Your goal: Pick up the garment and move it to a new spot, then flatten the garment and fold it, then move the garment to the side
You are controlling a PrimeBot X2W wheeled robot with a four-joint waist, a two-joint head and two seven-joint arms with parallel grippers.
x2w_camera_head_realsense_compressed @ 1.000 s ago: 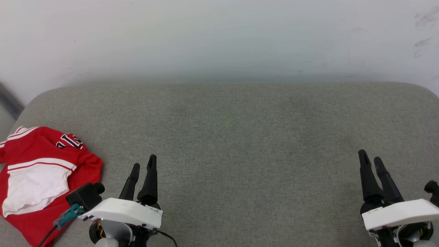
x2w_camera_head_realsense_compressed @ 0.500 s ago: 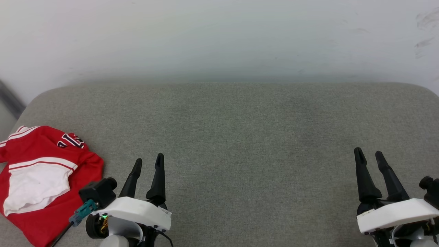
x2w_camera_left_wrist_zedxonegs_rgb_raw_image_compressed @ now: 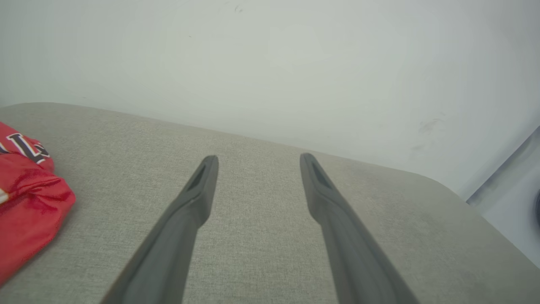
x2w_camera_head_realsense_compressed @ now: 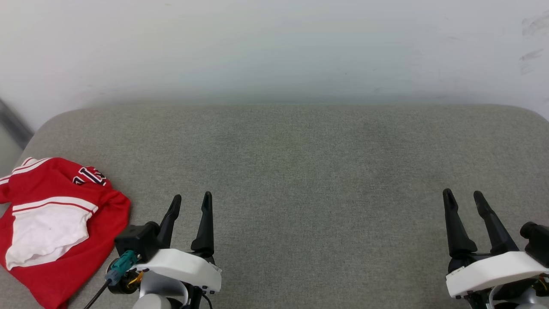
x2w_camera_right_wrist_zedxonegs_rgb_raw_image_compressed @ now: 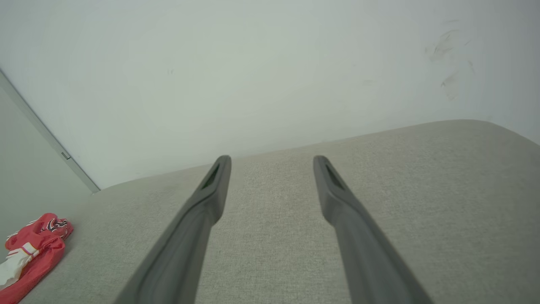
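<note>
Slid rightward in the head view over the last second, as to the left gripper [x2w_camera_head_realsense_compressed: 192, 196], and so farther from the garment [x2w_camera_head_realsense_compressed: 60, 223]; no shift in the garment's own place. Crumpled in a heap at the far left of the grey padded surface [x2w_camera_head_realsense_compressed: 300, 171], near the front left corner, mostly red, with a white panel [x2w_camera_head_realsense_compressed: 43, 234] across the middle, striped trim [x2w_camera_head_realsense_compressed: 25, 165] at the upper edge and part of the black, white-outlined lettering [x2w_camera_head_realsense_compressed: 88, 175] near the top. Cut off by the left edge of the head view. Seen again as the garment [x2w_camera_left_wrist_zedxonegs_rgb_raw_image_compressed: 29, 198] in a red fold at the left edge of the left wrist view, and as the garment [x2w_camera_right_wrist_zedxonegs_rgb_raw_image_compressed: 38, 249], small, at the lower left of the right wrist view. Touched by neither gripper.

Just right of the heap, the left gripper [x2w_camera_left_wrist_zedxonegs_rgb_raw_image_compressed: 259, 157]: fingers spread wide over bare cushion, holding nothing, with a black wrist camera [x2w_camera_head_realsense_compressed: 137, 239] and teal connector [x2w_camera_head_realsense_compressed: 124, 261] on the side toward the shirt. Well apart, at the lower right, the right gripper [x2w_camera_head_realsense_compressed: 462, 193], likewise spread wide and empty [x2w_camera_right_wrist_zedxonegs_rgb_raw_image_compressed: 272, 158].

Behind the surface, a pale wall [x2w_camera_head_realsense_compressed: 274, 47] with faint scuff marks [x2w_camera_head_realsense_compressed: 534, 25] at upper right.
</note>
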